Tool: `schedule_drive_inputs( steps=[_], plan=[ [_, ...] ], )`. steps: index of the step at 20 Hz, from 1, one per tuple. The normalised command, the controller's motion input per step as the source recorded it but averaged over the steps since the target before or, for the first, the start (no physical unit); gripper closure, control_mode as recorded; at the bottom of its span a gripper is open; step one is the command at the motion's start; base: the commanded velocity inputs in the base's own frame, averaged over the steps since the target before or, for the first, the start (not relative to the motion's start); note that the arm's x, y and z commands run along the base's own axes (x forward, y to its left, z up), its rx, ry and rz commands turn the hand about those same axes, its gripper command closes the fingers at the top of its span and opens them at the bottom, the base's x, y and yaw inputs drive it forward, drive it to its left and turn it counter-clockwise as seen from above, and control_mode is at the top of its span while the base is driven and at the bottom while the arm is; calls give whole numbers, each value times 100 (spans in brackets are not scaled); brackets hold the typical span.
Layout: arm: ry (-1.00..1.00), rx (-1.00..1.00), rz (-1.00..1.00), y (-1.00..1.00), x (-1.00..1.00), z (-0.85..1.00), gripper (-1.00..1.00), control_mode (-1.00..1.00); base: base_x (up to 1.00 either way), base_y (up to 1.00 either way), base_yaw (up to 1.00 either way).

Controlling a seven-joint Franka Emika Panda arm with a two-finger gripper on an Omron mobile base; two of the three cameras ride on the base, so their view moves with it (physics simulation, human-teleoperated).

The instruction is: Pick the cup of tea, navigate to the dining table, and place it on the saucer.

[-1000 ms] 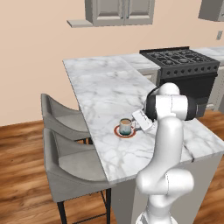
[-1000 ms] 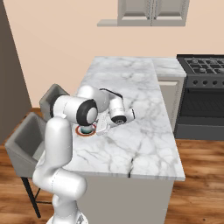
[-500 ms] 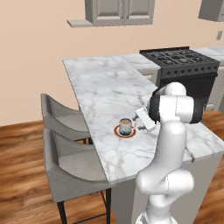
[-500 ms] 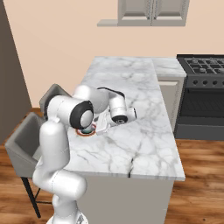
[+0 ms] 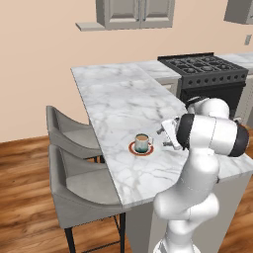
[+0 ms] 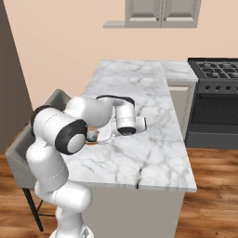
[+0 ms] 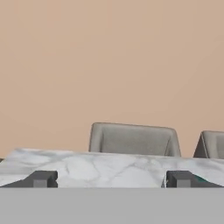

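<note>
Item, as I read it remotely: cup of tea [image 5: 142,143] upright on the saucer [image 5: 141,148], centre of frame on the dining table [image 5: 113,96]; my gripper [image 5: 165,136], fingers spread and empty, sits just right of it, apart, so retreat runs rightward.

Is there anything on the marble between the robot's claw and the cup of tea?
No. In the left base view, only bare marble separates the open gripper from the cup of tea sitting on its saucer.
</note>
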Motion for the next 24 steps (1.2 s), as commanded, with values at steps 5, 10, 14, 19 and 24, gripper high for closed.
schedule_drive_inputs(
  steps=[5, 10, 14, 19, 24],
  plan=[
    [-5, 0, -6, 0, -72, 67, -100, -100, 0, 0, 0],
    [-6, 0, -7, 0, -65, 88, -100, -100, 0, 0, 0],
    [-3, 0, -8, 0, -66, 80, -100, -100, 0, 0, 0],
    [0, 0, -8, 7, -65, 67, -100, -100, 0, 0, 0],
    [1, 0, -10, 12, -71, 53, -100, -100, 0, 0, 0]
  ],
)
